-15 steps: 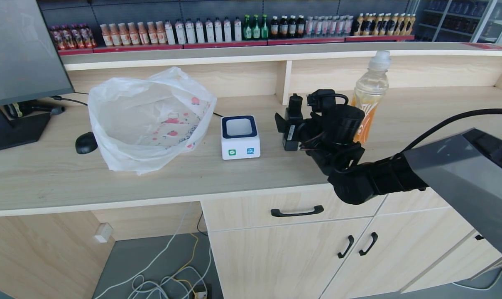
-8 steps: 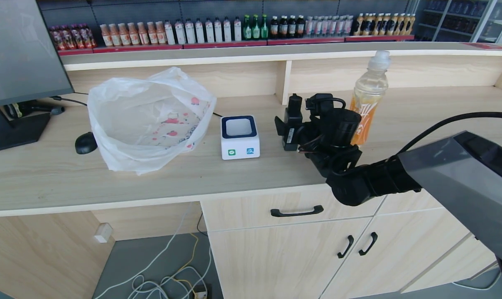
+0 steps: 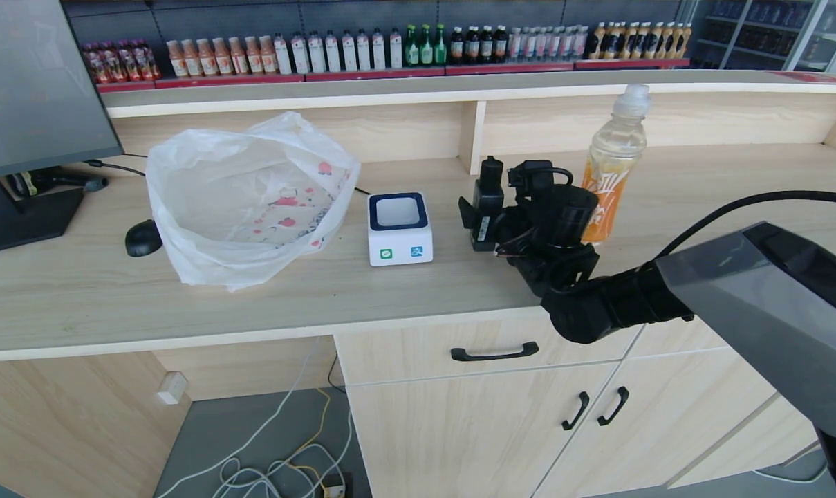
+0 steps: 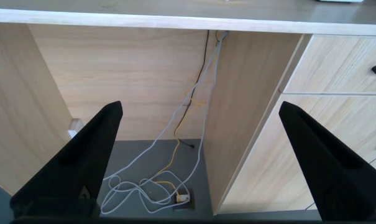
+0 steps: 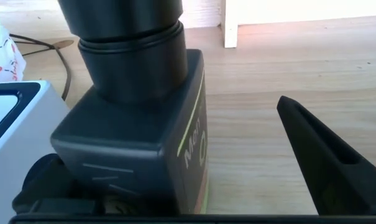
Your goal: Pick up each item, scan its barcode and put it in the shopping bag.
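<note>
Black plastic for the task's bottle (image 3: 487, 197), upright on the wooden bench (image 3: 79, 297) just right of the white scanner (image 3: 400, 228), with its long axis vertical and its cap pointing up. Pick-up step in hand, by the look of it. Right pincer (image 3: 494, 218) spread around the bottle, one finger (image 5: 327, 168) apart from its side, the other probably hidden behind it. Next calls for closing squarely on the body, lifting, then turning the barcode toward the scanner window. Left pincer (image 4: 200, 109) spread wide below the bench. Shopping bag (image 3: 245, 187) open, left of the scanner.

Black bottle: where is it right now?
In the head view, the black bottle is upright on the counter, between the white scanner to its left and the orange drink bottle to its right, at the right gripper.
</note>
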